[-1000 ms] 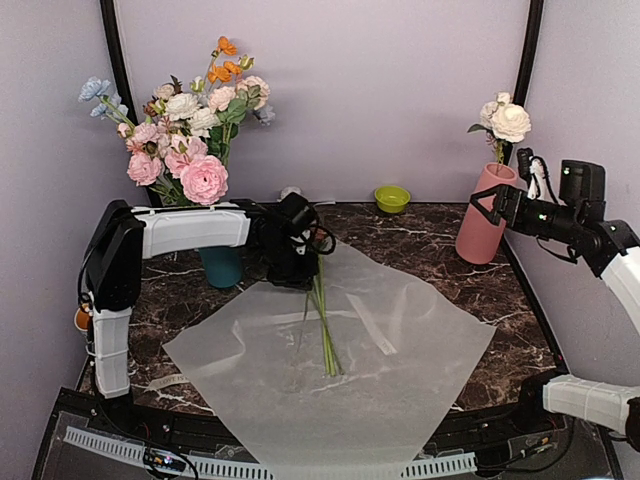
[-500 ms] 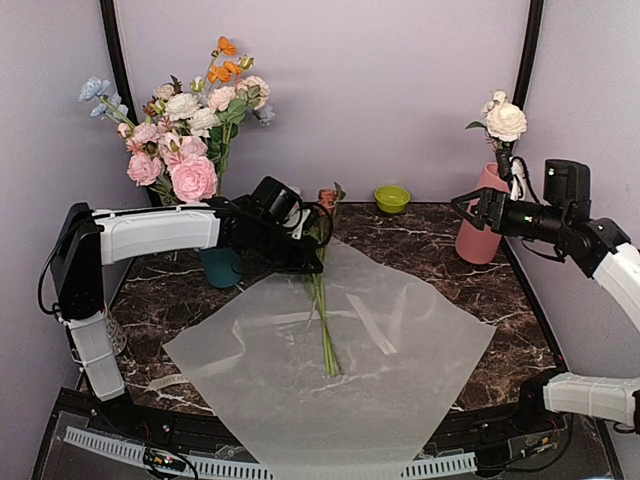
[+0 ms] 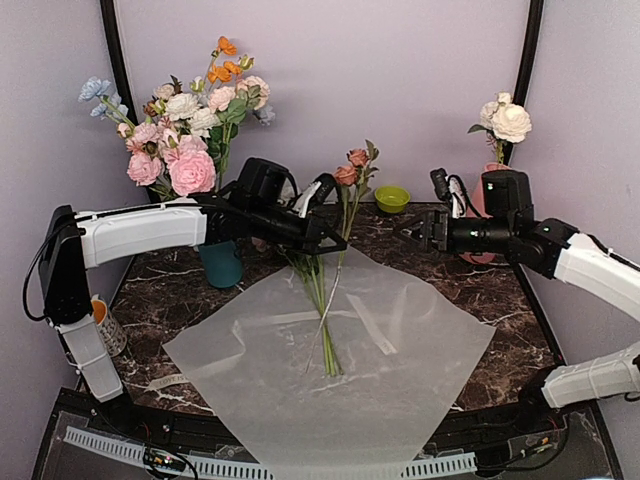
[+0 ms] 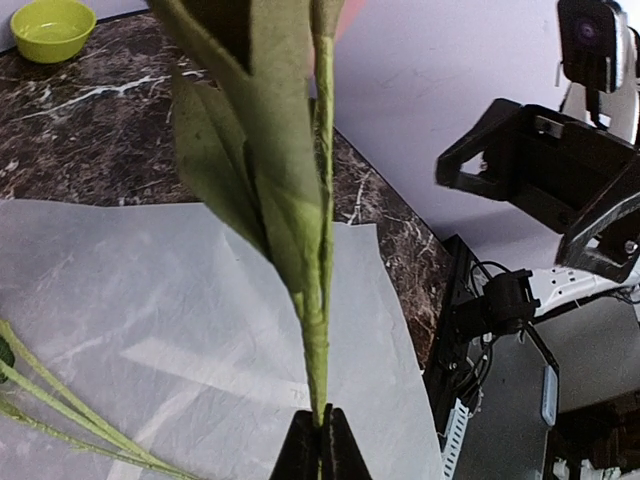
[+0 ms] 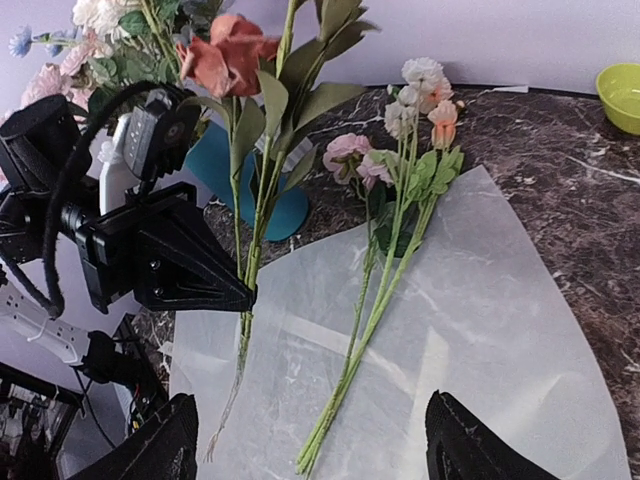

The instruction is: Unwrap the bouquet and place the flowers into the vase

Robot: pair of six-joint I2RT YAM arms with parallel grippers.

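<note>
The bouquet's cream paper [image 3: 330, 370] lies spread flat on the table. Several flowers [image 3: 322, 320] rest on it, their pale blooms toward the back [image 5: 415, 95]. My left gripper [image 3: 332, 240] is shut on the green stem [image 4: 318, 340] of one peach-pink flower [image 3: 352, 168], held upright above the paper's far edge. My right gripper [image 3: 412, 232] stands open just right of that flower, facing it, its fingers [image 5: 150, 450] spread wide over the marble table. The salmon-pink vase [image 3: 475, 205] stands behind my right wrist, mostly hidden, with white blooms [image 3: 507, 118] in it.
A big pink, white, orange and blue arrangement [image 3: 185, 130] stands in a teal vase [image 3: 222, 265] at the back left. A small green bowl [image 3: 392, 198] sits at the back wall. Dark marble table [image 3: 160, 300] shows around the paper.
My left gripper has lifted one flower off the paper, turned it upright and carried it right. My right arm has swung left from the vase toward the middle.
</note>
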